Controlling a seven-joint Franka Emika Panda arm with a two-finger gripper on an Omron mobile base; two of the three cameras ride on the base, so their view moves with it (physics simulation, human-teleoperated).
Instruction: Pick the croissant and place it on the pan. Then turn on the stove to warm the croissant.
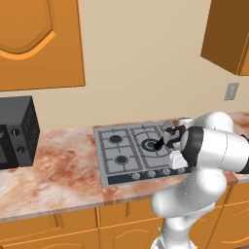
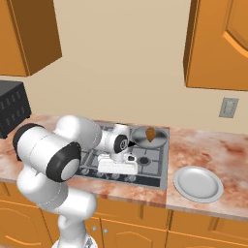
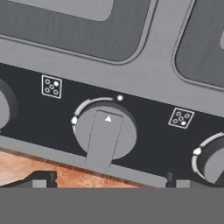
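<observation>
- The stove [image 2: 155, 155] is lying in the counter, its knob [image 3: 105, 131] not yet turned, I judge.
- The pan [image 2: 145, 140] is sitting on the back right burner.
- The croissant [image 2: 151, 134] is already resting in it.
- The gripper [image 3: 107, 181] is standing wide open, holding nothing, just before that knob.

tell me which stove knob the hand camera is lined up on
The middle knob, centred in the hand view with its white triangle mark showing; the knobs on either side are cut off at the edges.
</observation>
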